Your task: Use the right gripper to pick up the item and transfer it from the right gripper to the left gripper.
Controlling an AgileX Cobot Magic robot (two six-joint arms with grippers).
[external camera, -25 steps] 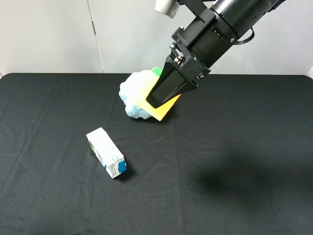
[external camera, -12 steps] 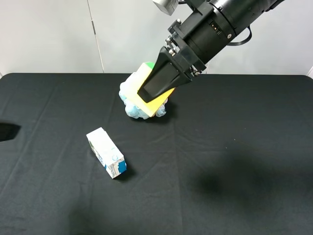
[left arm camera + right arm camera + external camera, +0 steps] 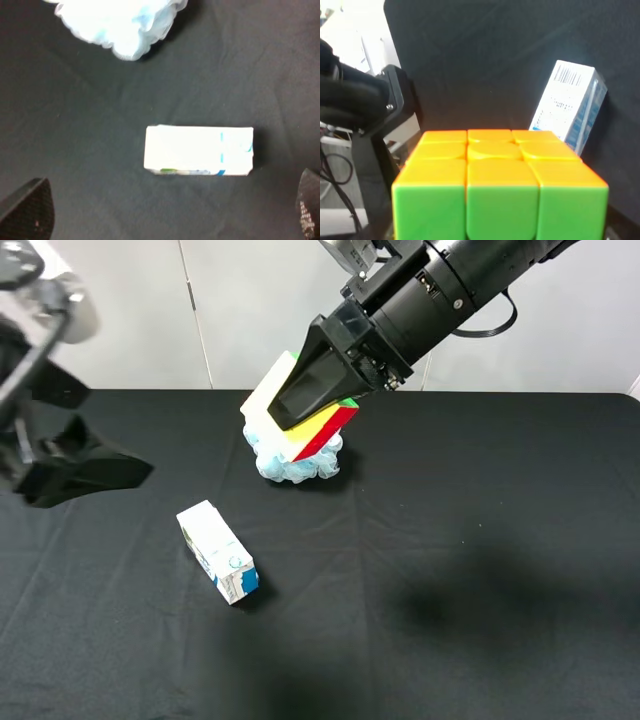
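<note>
Cube with orange, green, yellow and red faces sits clamped in right fingers; left fingers spread wide.

Tilted multicoloured puzzle cube aloft in the right claw; left claw spread wide, well apart.

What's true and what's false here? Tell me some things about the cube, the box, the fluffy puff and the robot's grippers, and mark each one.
1. The right gripper holds the cube. True.
2. The box stands upright. False: it lies flat on the table.
3. The left gripper is clamped on the box. False: it is open, holds nothing and is apart from the box.
4. The puff sits on the table. True.
</note>
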